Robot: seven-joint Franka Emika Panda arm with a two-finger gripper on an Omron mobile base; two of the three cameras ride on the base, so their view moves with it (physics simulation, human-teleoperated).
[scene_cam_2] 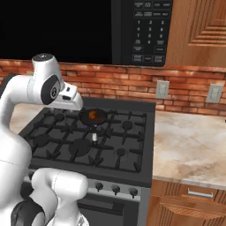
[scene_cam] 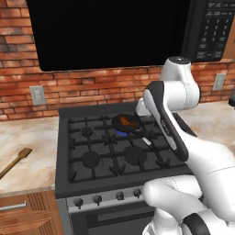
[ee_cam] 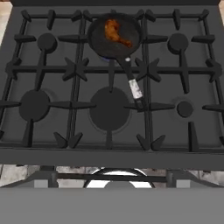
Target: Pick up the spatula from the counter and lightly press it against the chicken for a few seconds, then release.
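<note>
A wooden spatula (scene_cam: 16, 161) lies on the beige counter (scene_cam: 32, 137) left of the stove, far from my hand. On the stove's back middle burner sits a dark frying pan (ee_cam: 114, 33) with a browned piece of chicken (ee_cam: 114, 31) in it; both also show as the pan (scene_cam: 126, 122) and the chicken (scene_cam_2: 93, 115) from the base. The pan's handle (ee_cam: 133, 85) points toward the stove's front. My gripper (scene_cam_2: 76, 102) hangs above the stove, looking down on the burners, open with nothing in it.
The black gas stove (scene_cam: 92, 158) has several burners under cast grates and a row of knobs (scene_cam: 108, 197) in front. A dark microwave (scene_cam_2: 150, 31) hangs above. Brick wall behind; more counter (scene_cam_2: 190, 141) lies to the right.
</note>
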